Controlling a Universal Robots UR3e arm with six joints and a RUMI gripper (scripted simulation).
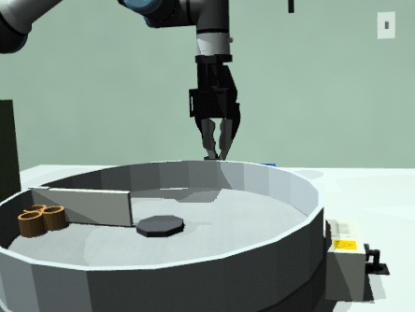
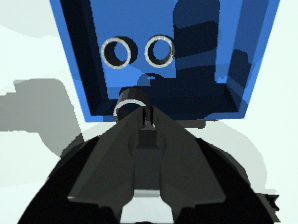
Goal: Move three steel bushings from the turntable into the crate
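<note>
A steel bushing [image 2: 132, 102], a short grey metal sleeve with a pale rim, is pinched between the tips of the robot's black hand [image 2: 146, 116], which is clenched on it. In the wrist view the held bushing hangs over the near wall of an open blue crate [image 2: 92, 95], at the crate's front edge. Two more steel bushings [image 2: 116, 51] stand side by side, openings up, on the crate floor farther in. In the exterior view the arm [image 1: 212, 39] comes down from the top of the picture with the hand [image 1: 216, 155] pointing straight down, its tips just behind the far rim of a large grey round turntable [image 1: 299, 187]. Three brown bushings [image 1: 41, 219] sit clustered at the turntable's left, beside a grey divider plate [image 1: 93, 205]. The turntable stands on a pale surface [image 1: 374, 196].
</note>
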